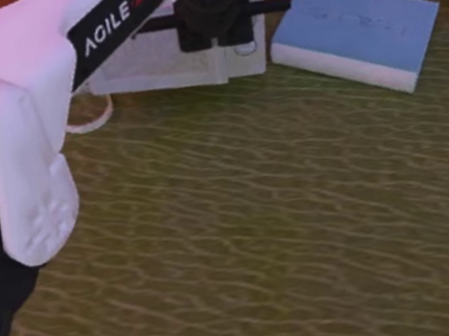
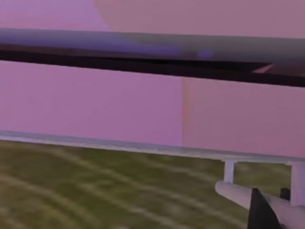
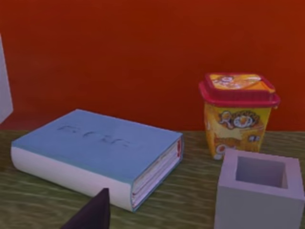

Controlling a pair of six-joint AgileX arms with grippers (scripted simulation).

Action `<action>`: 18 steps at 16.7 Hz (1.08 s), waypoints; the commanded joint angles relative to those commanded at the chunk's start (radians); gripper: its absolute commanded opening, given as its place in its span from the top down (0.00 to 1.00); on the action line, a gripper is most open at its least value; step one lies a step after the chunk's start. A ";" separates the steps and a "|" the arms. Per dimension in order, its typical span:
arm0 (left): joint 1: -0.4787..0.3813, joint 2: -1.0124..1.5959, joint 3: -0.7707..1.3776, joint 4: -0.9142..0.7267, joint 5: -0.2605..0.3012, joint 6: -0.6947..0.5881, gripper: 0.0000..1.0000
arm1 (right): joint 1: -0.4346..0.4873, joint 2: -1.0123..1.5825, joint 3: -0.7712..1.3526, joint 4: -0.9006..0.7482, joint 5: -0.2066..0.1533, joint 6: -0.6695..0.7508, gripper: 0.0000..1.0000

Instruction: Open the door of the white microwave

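My left arm [image 1: 28, 119] reaches across the table's [image 1: 259, 238] far left corner; its gripper [image 1: 212, 12] is over the microwave [image 1: 169, 63] there. Fingers' spread: cannot tell. Door [image 1: 155, 84] faces the table's middle; book [image 1: 355, 30] beside it.

Left arm [image 1: 25, 103]: bulky white rounded shell, black band with white "AGILE" lettering and red mark. Dimpled screw recesses on lower housing. Black base segment below. Left claw [image 1: 212, 12]: black, blocky.
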 joint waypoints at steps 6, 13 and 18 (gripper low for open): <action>-0.010 0.006 0.000 0.002 0.006 -0.005 1.00 | 0.000 0.000 0.000 0.000 0.000 0.000 0.00; 0.002 -0.071 -0.125 0.070 0.022 0.046 1.00 | 0.000 0.000 0.000 0.000 0.000 0.000 0.00; 0.003 -0.083 -0.148 0.081 0.025 0.055 1.00 | 0.000 0.000 0.000 0.000 0.000 0.000 0.00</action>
